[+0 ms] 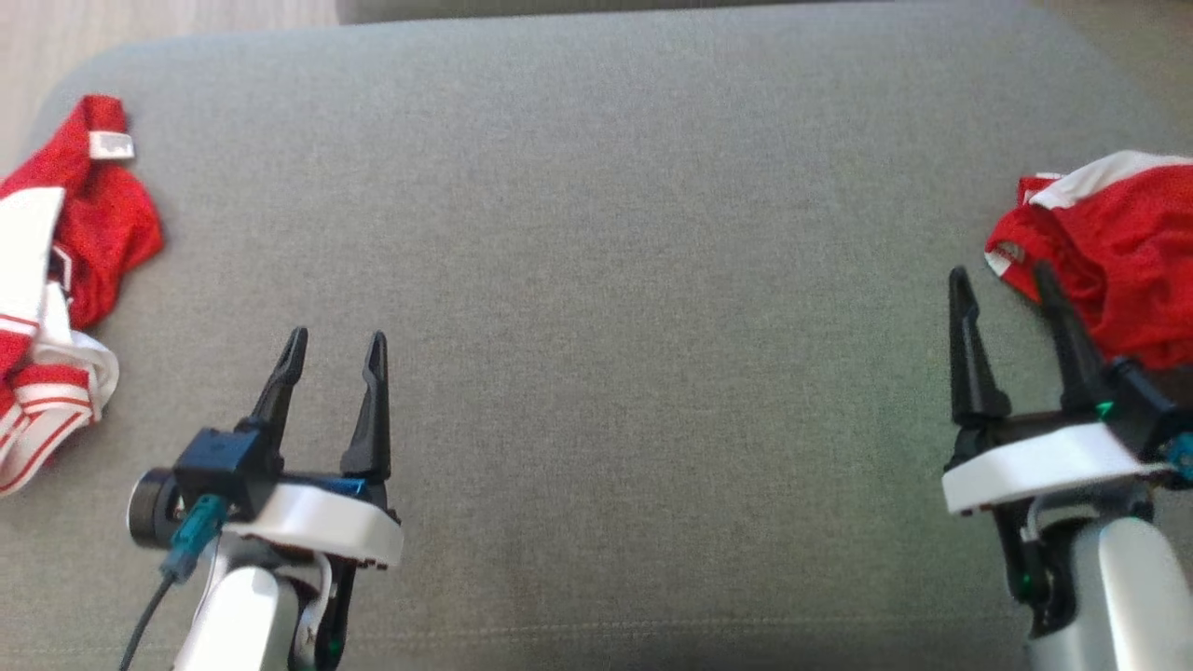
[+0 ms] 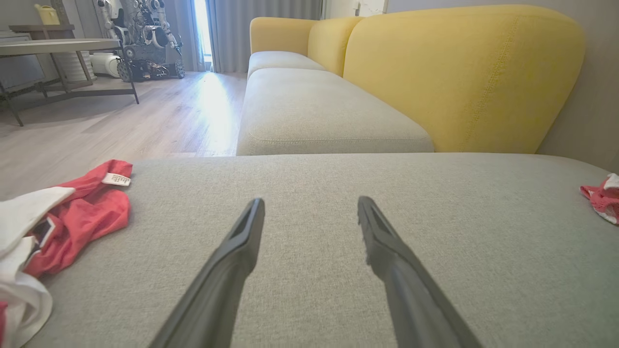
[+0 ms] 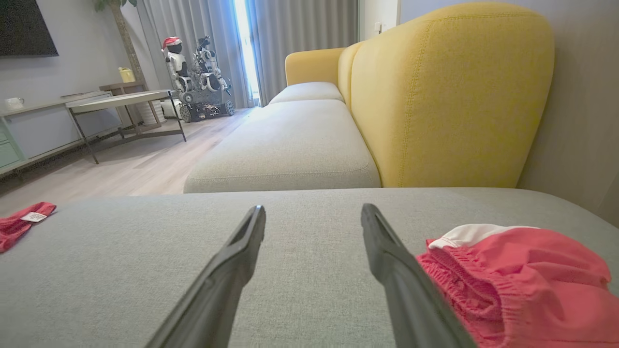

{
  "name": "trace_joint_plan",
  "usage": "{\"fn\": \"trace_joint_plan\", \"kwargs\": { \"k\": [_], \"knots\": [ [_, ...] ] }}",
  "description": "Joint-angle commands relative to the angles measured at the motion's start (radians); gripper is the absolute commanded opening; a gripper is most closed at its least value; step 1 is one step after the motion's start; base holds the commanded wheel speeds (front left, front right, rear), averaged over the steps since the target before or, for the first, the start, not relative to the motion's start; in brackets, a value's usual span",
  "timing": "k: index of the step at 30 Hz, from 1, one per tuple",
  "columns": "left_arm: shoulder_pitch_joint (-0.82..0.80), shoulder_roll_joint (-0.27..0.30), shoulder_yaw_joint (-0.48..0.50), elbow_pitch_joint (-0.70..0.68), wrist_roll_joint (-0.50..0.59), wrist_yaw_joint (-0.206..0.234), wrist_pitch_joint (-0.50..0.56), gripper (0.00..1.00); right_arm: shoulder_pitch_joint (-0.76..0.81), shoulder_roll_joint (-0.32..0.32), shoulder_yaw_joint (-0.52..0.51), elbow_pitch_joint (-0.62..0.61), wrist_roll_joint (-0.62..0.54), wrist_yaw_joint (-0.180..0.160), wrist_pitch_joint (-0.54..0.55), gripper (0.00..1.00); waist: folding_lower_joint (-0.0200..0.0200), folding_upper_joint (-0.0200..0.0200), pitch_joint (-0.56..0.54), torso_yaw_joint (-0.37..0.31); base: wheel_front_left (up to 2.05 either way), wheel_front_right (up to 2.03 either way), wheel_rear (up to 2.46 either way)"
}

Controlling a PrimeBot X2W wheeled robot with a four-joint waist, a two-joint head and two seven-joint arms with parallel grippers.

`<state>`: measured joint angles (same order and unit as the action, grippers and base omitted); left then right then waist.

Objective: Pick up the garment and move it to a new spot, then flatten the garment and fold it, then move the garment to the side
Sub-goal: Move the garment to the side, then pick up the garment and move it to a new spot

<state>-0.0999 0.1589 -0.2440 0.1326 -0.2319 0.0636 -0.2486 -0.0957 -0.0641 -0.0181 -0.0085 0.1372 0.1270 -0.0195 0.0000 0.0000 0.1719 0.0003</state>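
Two crumpled red-and-white garments lie on a grey cushion. One garment is bunched at the right edge, and shows as a red heap with an elastic waistband. The other garment sprawls at the left edge, with a white label on it. My right gripper is open, its fingertips just left of the right garment and apart from it. My left gripper is open over bare cushion, a little to the right of the left garment. Nothing is between either pair of fingers.
Beyond the cushion stands a sofa with yellow backrests and grey seats. Wooden floor lies to the left, with a table and another robot near the curtains. The right garment's edge also shows in the left wrist view.
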Motion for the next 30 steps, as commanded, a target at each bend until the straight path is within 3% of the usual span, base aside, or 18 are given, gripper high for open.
{"fn": "trace_joint_plan", "kwargs": {
  "k": [1, 17, 30],
  "knots": [
    [-0.011, 0.021, 0.036, -0.026, -0.008, 0.006, -0.010, 1.00, 0.005, 0.006, 0.027, -0.023, -0.009, 0.004, -0.008, 1.00, 0.0000, 0.0000, -0.026, 0.005, 0.00, 0.00, 0.00],
    [0.064, 0.026, 0.025, -0.017, -0.026, 0.013, -0.006, 1.00, 0.109, 0.012, 0.030, -0.020, -0.021, 0.004, 0.001, 1.00, 0.0000, 0.0000, -0.117, 0.004, 0.00, 0.00, 0.00],
    [0.071, 0.033, 0.016, -0.020, -0.034, 0.022, 0.007, 1.00, 0.128, 0.014, 0.040, -0.041, -0.025, 0.004, 0.014, 1.00, 0.0000, 0.0000, -0.125, 0.001, 0.00, 0.00, 0.00]
  ]
}}
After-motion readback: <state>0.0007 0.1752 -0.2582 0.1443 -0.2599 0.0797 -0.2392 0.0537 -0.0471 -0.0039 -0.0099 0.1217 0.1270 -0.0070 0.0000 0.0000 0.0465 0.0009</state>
